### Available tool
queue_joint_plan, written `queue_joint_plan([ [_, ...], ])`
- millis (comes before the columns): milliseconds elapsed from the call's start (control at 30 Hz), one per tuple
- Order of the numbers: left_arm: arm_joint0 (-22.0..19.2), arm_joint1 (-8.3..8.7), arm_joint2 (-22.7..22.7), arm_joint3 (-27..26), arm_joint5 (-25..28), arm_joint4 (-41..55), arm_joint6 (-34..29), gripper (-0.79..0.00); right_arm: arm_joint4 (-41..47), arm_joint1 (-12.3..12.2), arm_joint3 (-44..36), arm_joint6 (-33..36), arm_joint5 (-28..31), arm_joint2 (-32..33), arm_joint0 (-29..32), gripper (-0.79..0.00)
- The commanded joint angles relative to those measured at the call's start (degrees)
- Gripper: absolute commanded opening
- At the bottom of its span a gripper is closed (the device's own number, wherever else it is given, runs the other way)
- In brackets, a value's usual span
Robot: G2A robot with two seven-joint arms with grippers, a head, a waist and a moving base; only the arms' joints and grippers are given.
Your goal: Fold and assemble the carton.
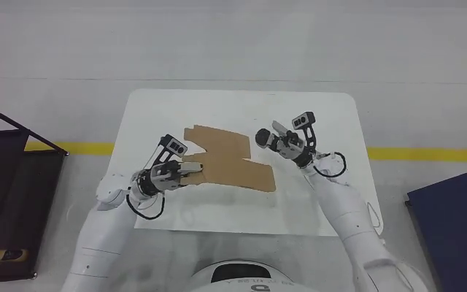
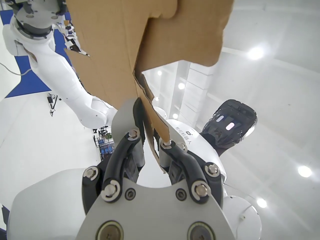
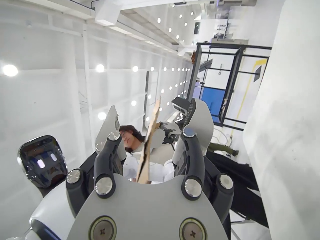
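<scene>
A flat brown carton [image 1: 230, 157] hangs unfolded a little above the middle of the white table [image 1: 321, 117]. My left gripper [image 1: 191, 168] is at its left edge, shut on the cardboard. In the left wrist view the carton [image 2: 120, 38] rises out of that gripper [image 2: 147, 126], whose fingers [image 2: 125, 116] pinch a torn edge. My right gripper [image 1: 266, 139] is at the carton's far right corner. In the right wrist view it [image 3: 152, 118] stands open, and the carton's thin edge [image 3: 148, 141] runs between its fingers [image 3: 197, 116] without touching either.
A dark rack [image 1: 22, 168] stands on the floor left of the table. A blue mat [image 1: 445, 208] lies to the right, and a yellow floor line [image 1: 416, 153] runs beneath the table. Bare tabletop surrounds the carton on all sides.
</scene>
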State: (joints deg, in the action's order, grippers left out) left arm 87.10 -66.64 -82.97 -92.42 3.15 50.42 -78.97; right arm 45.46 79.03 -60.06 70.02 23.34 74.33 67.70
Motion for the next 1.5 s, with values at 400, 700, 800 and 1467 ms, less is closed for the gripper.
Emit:
queue_joint_plan([
  [400,-0.5,0.44,1.4,0.6,1.4,-3.4,0.5,-0.785,1.1,-0.4,1.5,6.8,-3.2,-1.3,-1.2,-0.502],
  [700,-0.7,0.72,2.4,0.0,2.0,-4.9,0.5,-0.785,-0.1,-0.7,2.5,8.1,-3.8,-2.0,-1.9,-0.453],
  [800,-0.7,0.83,2.5,-0.3,2.4,-5.4,0.6,-0.785,-2.7,-1.1,3.2,5.9,-2.5,-1.6,-2.3,-0.299],
  [1467,-1.0,1.61,2.7,-2.0,2.9,-5.7,-0.1,-0.785,-0.8,-1.4,1.4,11.3,-3.7,-4.1,-1.9,-0.403],
])
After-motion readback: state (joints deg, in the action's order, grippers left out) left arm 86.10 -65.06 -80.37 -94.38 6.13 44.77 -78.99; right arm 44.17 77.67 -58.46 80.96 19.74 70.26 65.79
